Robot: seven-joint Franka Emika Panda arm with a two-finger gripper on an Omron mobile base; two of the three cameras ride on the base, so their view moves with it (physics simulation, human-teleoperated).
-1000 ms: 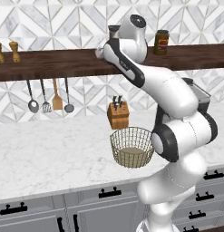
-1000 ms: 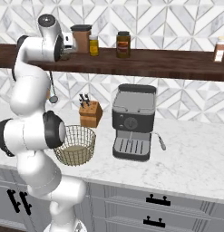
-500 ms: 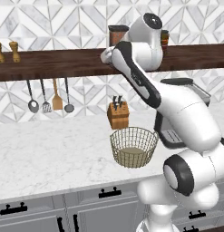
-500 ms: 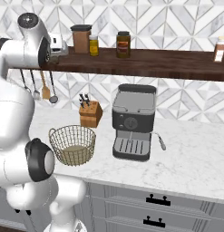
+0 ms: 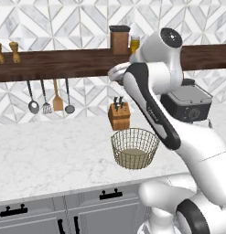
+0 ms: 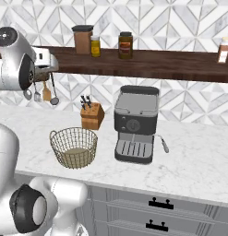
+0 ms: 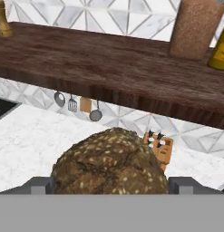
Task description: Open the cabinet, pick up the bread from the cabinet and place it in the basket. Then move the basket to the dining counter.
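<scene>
White marble counter [image 5: 50, 155] bearing basket [image 5: 134, 148], knife block [image 5: 119, 116] and coffee machine [image 6: 135, 124].

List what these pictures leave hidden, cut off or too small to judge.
- Lumpy dark-brown seeded bread roll, hand view: its underside is hidden by the grey gripper body.
- Dark finger tips, hand view: contact with the roll cannot be seen.
- Wooden knife block, hand view: lower left hidden by the roll.
- Brown canister with black lid, hand view: top cut off by the edge.
- Black espresso machine, left base view: partly hidden by the white arm.
</scene>
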